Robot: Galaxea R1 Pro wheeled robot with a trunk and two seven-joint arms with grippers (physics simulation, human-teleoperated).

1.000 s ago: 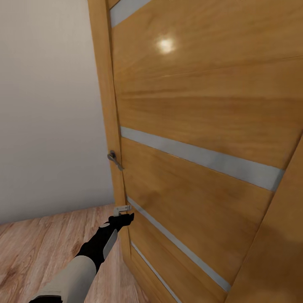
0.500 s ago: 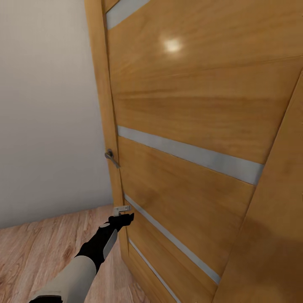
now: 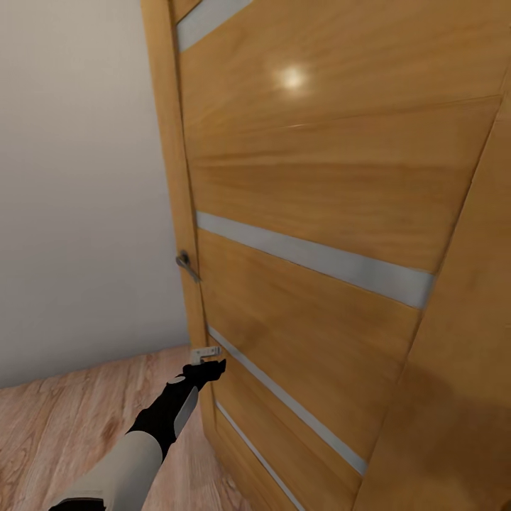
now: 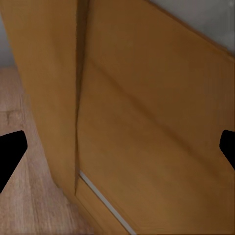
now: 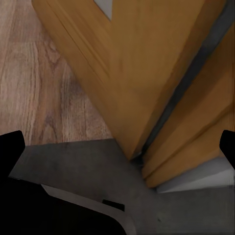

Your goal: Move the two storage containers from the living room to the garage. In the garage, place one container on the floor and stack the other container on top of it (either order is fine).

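The two storage containers are out of view. A tall honey-coloured wooden door (image 3: 319, 184) with grey glass strips stands right in front of me. My left gripper (image 3: 208, 360) reaches out low, at the door's free edge below the metal handle (image 3: 187, 263). In the left wrist view its black fingertips (image 4: 11, 152) sit far apart, so my left gripper (image 4: 117, 152) is open with only the door panel ahead. My right gripper (image 5: 117, 152) is open too, pointing down at the door's foot.
Light wood-plank flooring (image 3: 64, 426) of the living room lies at the left below a beige wall (image 3: 78, 177). A door frame (image 3: 461, 369) crowds the right side. Under the door, dark grey flooring (image 5: 73, 161) begins where the planks end.
The whole picture has shifted slightly: the door's edge and handle sit a bit further left and the frame at the right takes more room. My left arm holds its pose.
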